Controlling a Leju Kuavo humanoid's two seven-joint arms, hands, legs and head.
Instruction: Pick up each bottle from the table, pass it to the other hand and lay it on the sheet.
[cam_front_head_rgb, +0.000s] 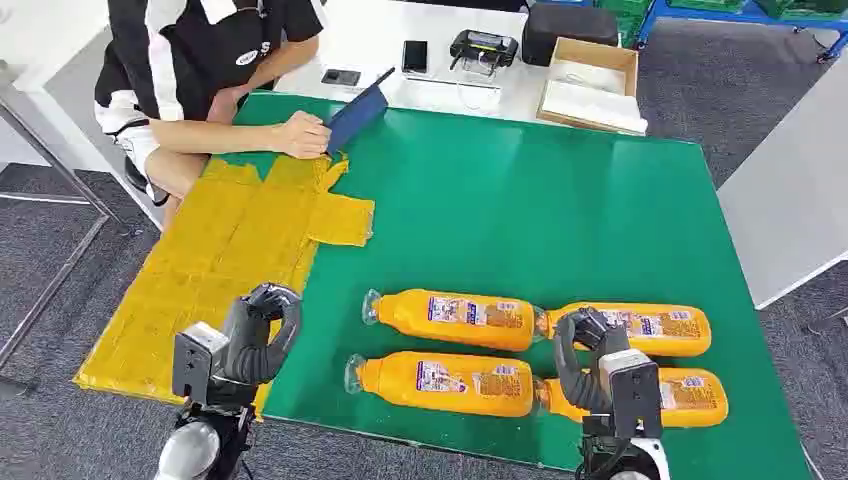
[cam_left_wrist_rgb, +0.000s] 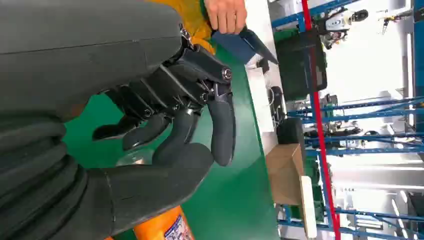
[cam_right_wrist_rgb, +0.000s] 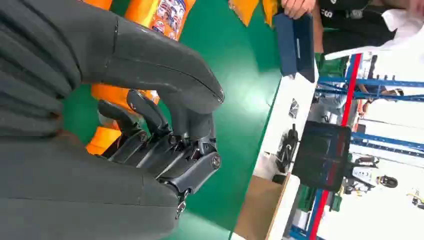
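On the green table (cam_front_head_rgb: 560, 200), from largest to smallest: the yellow sheet (cam_front_head_rgb: 200, 270) covers the left side, and four orange bottles (cam_front_head_rgb: 455, 318) lie right of centre in two rows, long axes running left to right, the left pair's clear caps pointing at the sheet. My right hand (cam_front_head_rgb: 582, 345) hangs directly over the right-hand pair, clearly the nearer hand; its fingers are curled, holding nothing. My left hand (cam_front_head_rgb: 262, 330) hovers at the sheet's edge, well apart from the bottles, fingers curled closed, empty. I judge the right hand should pick first. Bottle labels are too blurred to read.
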